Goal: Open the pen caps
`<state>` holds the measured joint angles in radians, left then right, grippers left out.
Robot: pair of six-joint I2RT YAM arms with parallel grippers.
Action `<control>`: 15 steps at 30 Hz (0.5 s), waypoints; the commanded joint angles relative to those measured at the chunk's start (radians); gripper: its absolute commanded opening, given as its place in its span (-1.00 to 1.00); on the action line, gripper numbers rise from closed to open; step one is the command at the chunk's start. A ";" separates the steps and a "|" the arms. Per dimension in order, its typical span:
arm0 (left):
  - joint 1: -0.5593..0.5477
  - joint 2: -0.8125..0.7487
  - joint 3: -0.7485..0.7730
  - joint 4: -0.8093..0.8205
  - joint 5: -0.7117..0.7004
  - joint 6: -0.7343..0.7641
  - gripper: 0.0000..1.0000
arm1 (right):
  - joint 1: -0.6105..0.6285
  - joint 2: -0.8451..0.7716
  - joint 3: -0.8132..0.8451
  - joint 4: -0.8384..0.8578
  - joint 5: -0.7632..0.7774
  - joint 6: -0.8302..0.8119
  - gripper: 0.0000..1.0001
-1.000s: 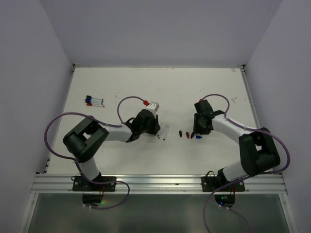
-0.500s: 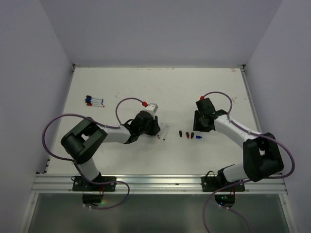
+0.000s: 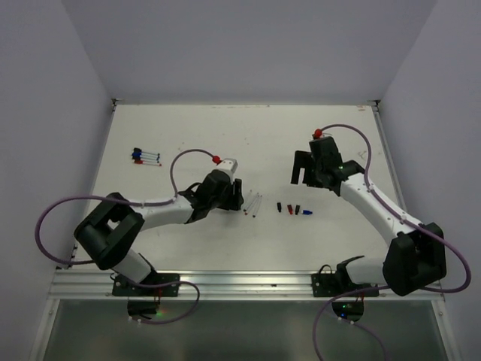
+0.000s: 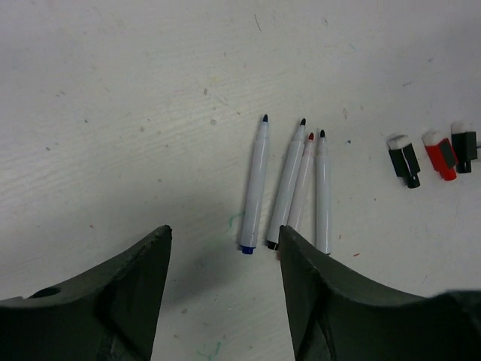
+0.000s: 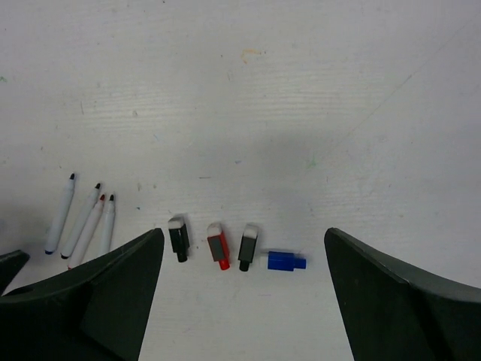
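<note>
Several uncapped white pens (image 4: pixel 254 184) lie side by side on the table, tips pointing away; from above they sit at the table's middle (image 3: pixel 252 204). To their right lies a row of pen caps: black (image 5: pixel 178 238), red (image 5: pixel 218 244), black (image 5: pixel 247 246) and blue (image 5: pixel 286 261). My left gripper (image 4: pixel 223 233) hangs open just behind the pens' rear ends, holding nothing. My right gripper (image 5: pixel 242 235) is open wide above and behind the caps, also holding nothing. In the top view the left gripper (image 3: pixel 238 197) is left of the pens and the right gripper (image 3: pixel 303 174) is beyond the caps.
A small bunch of capped pens (image 3: pixel 146 156) lies at the far left of the table (image 3: pixel 248 135). Purple cables with red connectors (image 3: pixel 216 159) loop over both arms. Grey walls close in the table's sides and back.
Both grippers opened. The right one drew back and up. The left one released a pen and pulled back to the left.
</note>
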<state>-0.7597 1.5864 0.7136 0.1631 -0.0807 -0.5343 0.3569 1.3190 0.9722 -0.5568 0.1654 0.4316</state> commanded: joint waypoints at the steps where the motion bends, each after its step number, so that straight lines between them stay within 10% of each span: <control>1: 0.023 -0.110 0.058 -0.126 -0.161 -0.053 0.27 | -0.004 -0.023 0.063 -0.035 0.000 -0.016 0.88; 7: 0.289 -0.154 0.282 -0.610 -0.386 -0.294 0.53 | -0.004 -0.050 0.103 0.007 -0.133 0.015 0.98; 15: 0.637 -0.019 0.391 -0.749 -0.326 -0.473 0.56 | -0.003 -0.012 0.120 0.087 -0.351 0.076 0.94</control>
<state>-0.1917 1.4994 1.0760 -0.4465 -0.3996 -0.8833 0.3569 1.2961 1.0534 -0.5270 -0.0540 0.4751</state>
